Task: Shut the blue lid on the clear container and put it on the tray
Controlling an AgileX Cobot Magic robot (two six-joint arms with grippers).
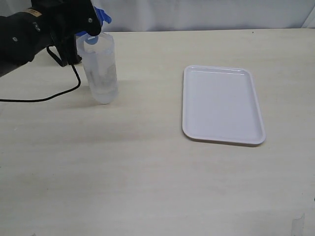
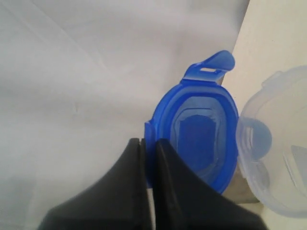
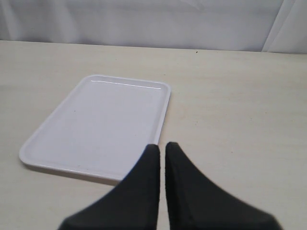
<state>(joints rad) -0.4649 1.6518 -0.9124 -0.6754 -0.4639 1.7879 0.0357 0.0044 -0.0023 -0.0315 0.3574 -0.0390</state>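
The left hand [image 2: 148, 142] has its fingers drawn together on one edge of the blue lid [image 2: 196, 139], pinching the rim so that the lid juts out ahead of the fingertips; its hollow underside faces the wrist camera and one snap flap sticks out at the side away from the grip; the clear container [image 1: 102, 69] stands upright on the surface [image 1: 147, 172] just beneath and ahead of that hand, its long axis vertical and its open mouth just beside the lid's free edge, though whether lid and mouth rim already touch I cannot tell; the lid looks tilted rather than level with the mouth, so the coming move, as I judge it, turns on laying the lid flat across the opening, centred over the container's axis, before pressing down; the left hand is plainly the nearer one, being at the container's top, while the right hand [image 3: 162, 146], its fingers closed together on nothing, hangs above the surface with the tray [image 1: 221, 105] lying bare just ahead of it; the tray is well apart from the container, on the right hand's side, so carrying the closed container there comes later; a tall, narrow container is likely to tip if the push lands off-centre.
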